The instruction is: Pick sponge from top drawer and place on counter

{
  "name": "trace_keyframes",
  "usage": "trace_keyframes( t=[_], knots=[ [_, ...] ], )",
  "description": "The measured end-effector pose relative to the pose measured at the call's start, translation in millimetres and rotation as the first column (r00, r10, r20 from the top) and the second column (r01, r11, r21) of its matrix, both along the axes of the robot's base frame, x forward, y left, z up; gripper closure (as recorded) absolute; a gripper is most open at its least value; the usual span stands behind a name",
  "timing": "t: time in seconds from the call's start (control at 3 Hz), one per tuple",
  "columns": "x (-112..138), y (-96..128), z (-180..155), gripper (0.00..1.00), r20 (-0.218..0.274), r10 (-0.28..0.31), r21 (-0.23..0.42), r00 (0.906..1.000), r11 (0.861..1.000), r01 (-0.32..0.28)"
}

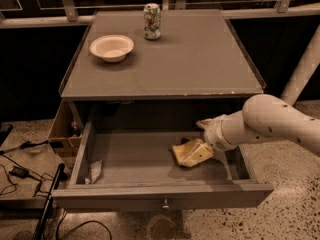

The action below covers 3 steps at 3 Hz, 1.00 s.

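Note:
The top drawer [130,159] stands pulled open below the counter [190,59], with its knob [164,203] on the front panel. The pale yellow sponge [189,154] is in the drawer's right half, tilted, with a shadow under it. My gripper [204,145] reaches into the drawer from the right at the end of the white arm [270,124]. It is open at the sponge's right end, and one cream finger [205,123] shows above it.
A white bowl [111,47] and a drink can [151,21] stand on the back left of the counter. A crumpled scrap [95,171] lies in the drawer's left front corner. A wooden side compartment [64,129] is to the left. Cables [20,171] lie on the floor.

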<state>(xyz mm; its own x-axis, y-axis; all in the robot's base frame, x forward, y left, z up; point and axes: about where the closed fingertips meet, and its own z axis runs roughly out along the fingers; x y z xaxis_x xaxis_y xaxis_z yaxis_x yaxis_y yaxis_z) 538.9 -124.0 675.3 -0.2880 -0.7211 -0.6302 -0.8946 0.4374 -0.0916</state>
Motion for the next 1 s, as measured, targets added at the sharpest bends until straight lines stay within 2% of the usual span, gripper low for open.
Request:
trace_keyframes(
  t=[0.67,1.0],
  knots=[
    [-4,-13,-35,0.17,0.026,-0.043,0.040,0.9988,0.998,0.042],
    [0,-17,-48,0.14,0.049,-0.058,0.054,0.9971,0.997,0.056]
  ],
)
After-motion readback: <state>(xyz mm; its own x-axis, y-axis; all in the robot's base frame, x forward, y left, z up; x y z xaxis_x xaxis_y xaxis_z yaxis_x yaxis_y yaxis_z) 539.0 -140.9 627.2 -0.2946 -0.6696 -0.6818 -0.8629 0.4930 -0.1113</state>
